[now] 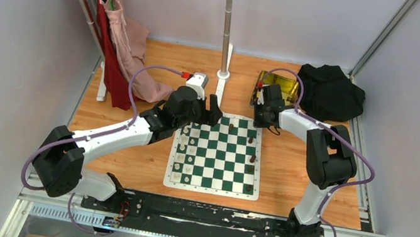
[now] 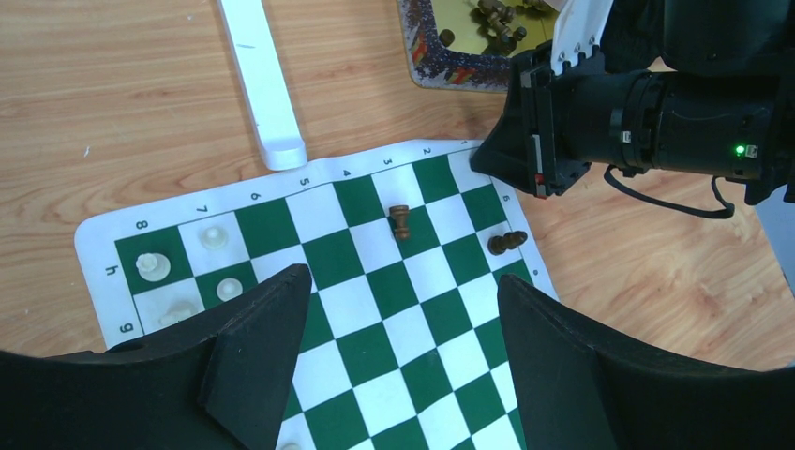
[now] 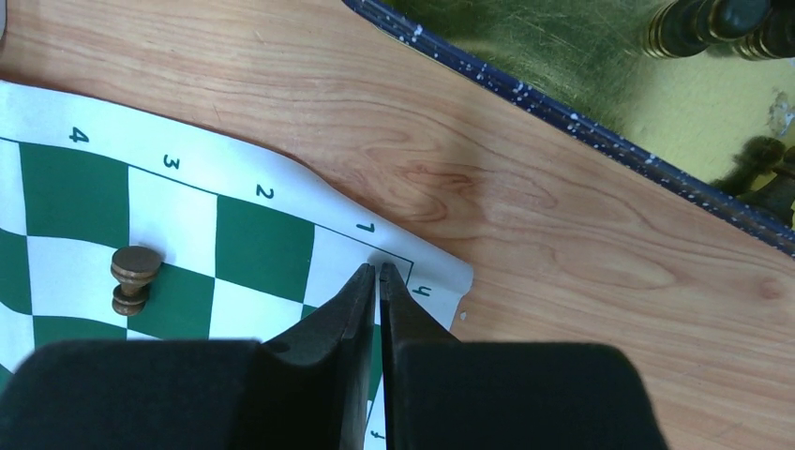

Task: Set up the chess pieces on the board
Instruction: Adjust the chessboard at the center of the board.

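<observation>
**Right pincer clenched at the board's corner, left pincer spread wide above it**

The right pincer (image 3: 377, 274) is clenched, its two tips pressed together with nothing between them. It sits right over the far right corner of the board (image 3: 56, 178), by the printed 1 on the white border. Just off that corner, on the wooden bench (image 3: 525, 234), lies the gold tin (image 3: 562, 56), with dark figures inside it (too bunched to count from here).

The left pincer (image 2: 403, 281) is released, its jaws wide apart and empty, hovering over the board's far rows. Just ahead of it one of the chess pieces (image 2: 401, 222) lies on its side in the column marked 3. Another piece (image 2: 507, 243) seems to lie on its side near the right edge. From above, a few more dark ones run down the board's right column, while cream-white figures (image 1: 180, 158) sit in the two left columns.

Further out, a black cloth (image 1: 330, 90) lies at the bench's far right, and red and pink garments (image 1: 120, 47) hang at the far left.
</observation>
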You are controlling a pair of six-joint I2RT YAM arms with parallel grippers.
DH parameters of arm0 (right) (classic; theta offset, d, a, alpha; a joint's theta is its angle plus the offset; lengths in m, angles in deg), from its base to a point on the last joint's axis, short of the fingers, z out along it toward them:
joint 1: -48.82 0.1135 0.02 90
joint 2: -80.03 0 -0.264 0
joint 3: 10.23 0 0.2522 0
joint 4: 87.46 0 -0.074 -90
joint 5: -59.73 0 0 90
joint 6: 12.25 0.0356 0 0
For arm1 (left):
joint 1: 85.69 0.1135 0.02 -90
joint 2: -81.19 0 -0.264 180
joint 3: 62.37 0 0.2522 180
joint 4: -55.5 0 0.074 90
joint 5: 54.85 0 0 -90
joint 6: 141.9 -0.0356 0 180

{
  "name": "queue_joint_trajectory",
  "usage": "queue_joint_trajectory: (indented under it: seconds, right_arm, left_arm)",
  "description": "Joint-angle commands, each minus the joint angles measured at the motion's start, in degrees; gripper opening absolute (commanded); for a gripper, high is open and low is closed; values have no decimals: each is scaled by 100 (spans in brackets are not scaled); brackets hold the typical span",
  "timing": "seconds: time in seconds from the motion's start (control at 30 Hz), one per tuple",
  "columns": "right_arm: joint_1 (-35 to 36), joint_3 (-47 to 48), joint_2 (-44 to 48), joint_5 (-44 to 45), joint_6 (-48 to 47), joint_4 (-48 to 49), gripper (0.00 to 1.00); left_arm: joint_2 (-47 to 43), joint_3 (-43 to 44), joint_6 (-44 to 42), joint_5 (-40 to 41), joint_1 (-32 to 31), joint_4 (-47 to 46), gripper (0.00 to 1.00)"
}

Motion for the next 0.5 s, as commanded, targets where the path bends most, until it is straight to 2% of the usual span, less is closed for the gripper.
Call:
queue_joint_trajectory:
  seconds: [0.0,0.3,0.47]
  right_arm:
    - [55,147,-150,158,12,-31,10]
    - [80,54,172,156,18,-12,10]
    - [100,-87,539,171,72,21,15]
  left_arm:
    - [-113,14,-8,-37,1,-72,78]
    - [-71,31,4,-45,1,-78,78]
    - [-45,32,21,-78,1,-89,78]
